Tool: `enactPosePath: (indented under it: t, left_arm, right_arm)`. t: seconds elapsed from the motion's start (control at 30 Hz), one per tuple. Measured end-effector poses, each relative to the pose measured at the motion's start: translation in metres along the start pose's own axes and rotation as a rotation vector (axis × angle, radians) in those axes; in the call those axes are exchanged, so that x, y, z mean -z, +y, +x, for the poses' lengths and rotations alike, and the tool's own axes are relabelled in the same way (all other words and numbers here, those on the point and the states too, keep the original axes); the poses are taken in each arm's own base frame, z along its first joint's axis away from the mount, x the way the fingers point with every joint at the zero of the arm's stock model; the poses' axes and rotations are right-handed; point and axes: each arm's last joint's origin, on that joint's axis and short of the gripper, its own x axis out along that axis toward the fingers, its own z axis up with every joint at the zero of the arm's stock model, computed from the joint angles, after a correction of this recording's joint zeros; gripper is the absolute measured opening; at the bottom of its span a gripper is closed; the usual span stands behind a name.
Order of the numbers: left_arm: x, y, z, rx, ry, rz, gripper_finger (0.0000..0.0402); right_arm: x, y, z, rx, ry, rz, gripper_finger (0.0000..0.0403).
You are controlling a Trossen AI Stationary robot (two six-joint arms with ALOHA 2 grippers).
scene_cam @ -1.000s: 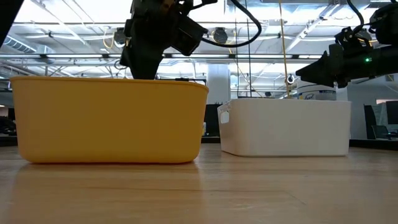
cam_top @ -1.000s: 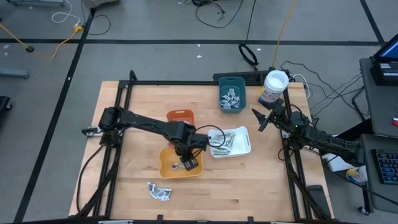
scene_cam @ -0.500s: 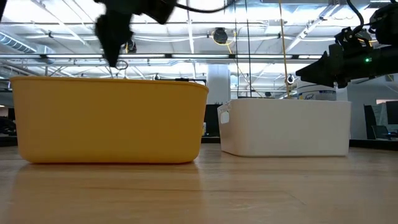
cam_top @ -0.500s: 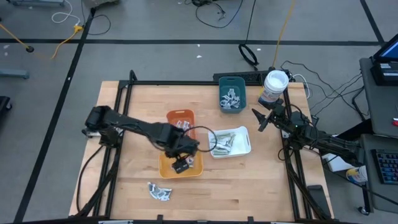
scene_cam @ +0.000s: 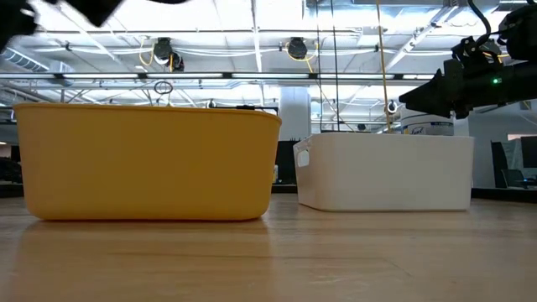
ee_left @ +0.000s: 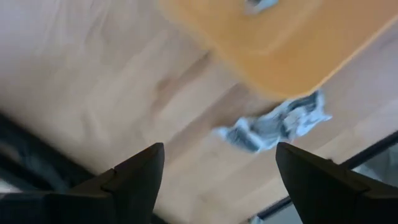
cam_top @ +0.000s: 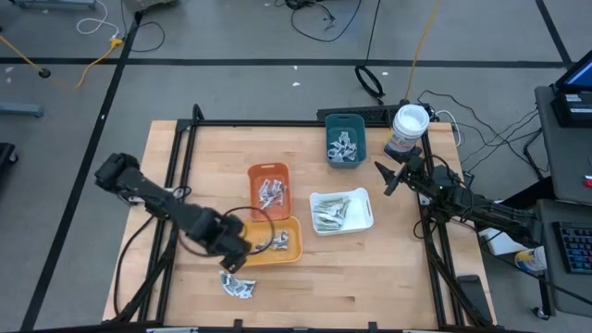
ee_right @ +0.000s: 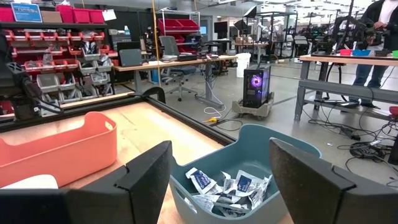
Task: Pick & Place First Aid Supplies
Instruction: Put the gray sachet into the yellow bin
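A small heap of loose packets (cam_top: 238, 286) lies on the wooden bench (cam_top: 185, 185) near its front edge, just beside the left gripper (cam_top: 233, 259), whose fingers stand apart and hold nothing. In the left wrist view this heap (ee_left: 273, 124) lies just in front of the yellow tray (ee_left: 280, 43). A few sachets lie inside the yellow tray (cam_top: 270, 254). Farther back stand three more trays: an orange tray (cam_top: 268, 170) with sachets, a white tray (cam_top: 363, 208) with pale strips (cam_top: 329, 214), and a teal tray (cam_top: 345, 120) with sachets (ee_right: 224, 188). The right gripper (cam_top: 388, 178) waits with its fingers apart, near a white tub (cam_top: 408, 128). Beyond the bench is a workshop with desks (ee_right: 180, 61) and shelves with red bins (ee_right: 68, 15).
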Motion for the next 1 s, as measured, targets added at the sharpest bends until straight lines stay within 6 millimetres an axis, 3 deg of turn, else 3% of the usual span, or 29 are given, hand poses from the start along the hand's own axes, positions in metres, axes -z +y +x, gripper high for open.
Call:
enactPosePath:
  t: [0.13, 0.33, 0.7, 1.0]
  left_arm:
    - [0.021, 0.005, 0.007, -0.025, 0.014, -0.128, 0.0305]
    - [0.036, 0.004, 0.011, -0.042, 0.02, -0.318, 0.0311]
    - [0.029, -0.013, 0.063, 0.001, 0.034, -0.426, 0.0298]
    - [0.032, -0.01, 0.1, 0.036, 0.067, -0.442, 0.0285]
  right_arm:
    - [0.0, 0.0, 0.0, 0.0, 0.0, 0.0, 0.0263]
    - [0.0, 0.0, 0.0, 0.0, 0.0, 0.0, 0.0263]
    - [0.0, 0.0, 0.0, 0.0, -0.001, 0.0, 0.0263]
    - [0.0, 0.0, 0.0, 0.0, -0.001, 0.0, 0.0263]
